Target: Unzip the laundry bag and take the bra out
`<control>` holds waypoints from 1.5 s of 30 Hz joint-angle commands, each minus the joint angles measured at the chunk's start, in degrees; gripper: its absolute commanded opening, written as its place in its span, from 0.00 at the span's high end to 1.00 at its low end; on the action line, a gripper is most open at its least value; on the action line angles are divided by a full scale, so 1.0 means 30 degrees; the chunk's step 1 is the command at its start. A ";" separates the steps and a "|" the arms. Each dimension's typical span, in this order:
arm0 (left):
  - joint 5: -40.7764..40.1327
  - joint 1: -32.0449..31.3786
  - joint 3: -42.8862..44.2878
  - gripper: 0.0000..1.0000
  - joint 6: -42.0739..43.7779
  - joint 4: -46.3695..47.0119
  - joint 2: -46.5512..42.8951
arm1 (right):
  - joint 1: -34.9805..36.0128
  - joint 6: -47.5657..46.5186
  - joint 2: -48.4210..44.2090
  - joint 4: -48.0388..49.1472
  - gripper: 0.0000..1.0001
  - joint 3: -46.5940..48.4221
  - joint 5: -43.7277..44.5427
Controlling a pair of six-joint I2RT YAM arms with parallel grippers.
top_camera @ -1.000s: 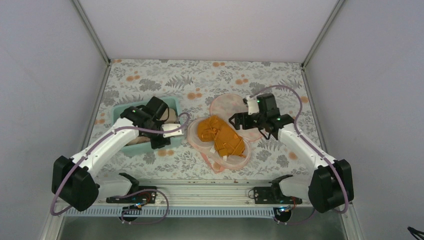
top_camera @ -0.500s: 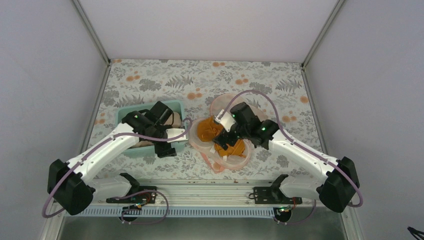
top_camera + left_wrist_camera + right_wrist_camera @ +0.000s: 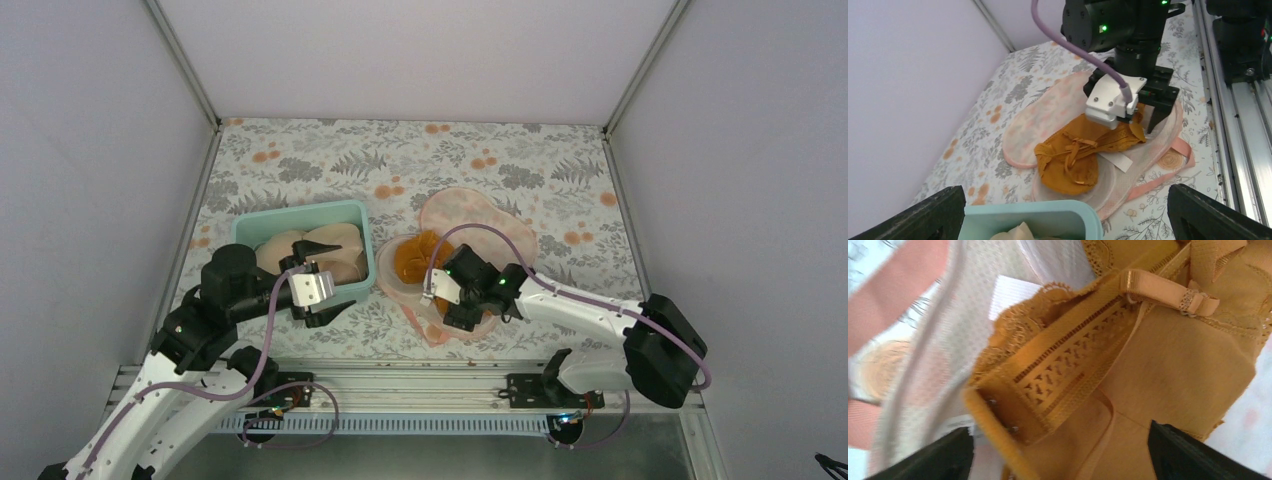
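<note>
Since a second ago the left gripper [image 3: 345, 279] has been raised above the tub [image 3: 290, 213], jaws spread wide, and the right gripper [image 3: 452, 305] brought down over the bra [image 3: 1073, 160], jaws spread, nothing pinched. One bra is seen lying in one unzipped bag [image 3: 1038, 120]; one white label [image 3: 1115, 161] is seen, unreadable; pale bras [image 3: 340, 238] in the one tub cannot be counted

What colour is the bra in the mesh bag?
The bra is mustard orange, best seen in the right wrist view.
</note>
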 commanded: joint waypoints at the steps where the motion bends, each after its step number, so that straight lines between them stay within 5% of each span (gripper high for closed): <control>1: 0.1290 -0.0038 -0.0531 0.00 0.0579 0.1394 -0.0059 | 0.0257 -0.0475 0.0558 0.1505 0.16 -0.0459 0.2690; 7: 0.1054 -0.0033 -0.0493 0.00 0.0813 0.1446 0.0132 | 0.0281 -0.0680 0.1133 0.1992 0.23 -0.0659 0.3422; 16: 0.1038 -0.0022 -0.0530 0.00 0.0794 0.1358 0.0262 | 0.0261 -0.0185 0.1267 0.0828 0.96 0.0517 0.2943; 26: 0.0167 -0.0470 0.0693 0.04 0.0994 0.1599 0.4305 | 0.0242 -0.1272 -0.2895 -0.2382 0.96 0.1860 -0.0566; 33: -0.2130 -0.3932 0.2375 0.14 0.2677 0.3191 0.9769 | 0.0062 -0.1847 -0.4588 -0.4038 0.96 0.1951 -0.0767; 39: -0.3386 -0.4269 0.3330 0.13 -0.4316 0.5767 1.3609 | -0.0005 -0.1939 -0.5905 -0.5186 0.96 0.2338 -0.0410; 45: -0.4314 -0.4936 0.2244 0.01 -0.5802 0.7874 1.5028 | -0.0028 -0.2312 -0.7234 -0.6525 0.96 0.3133 -0.0855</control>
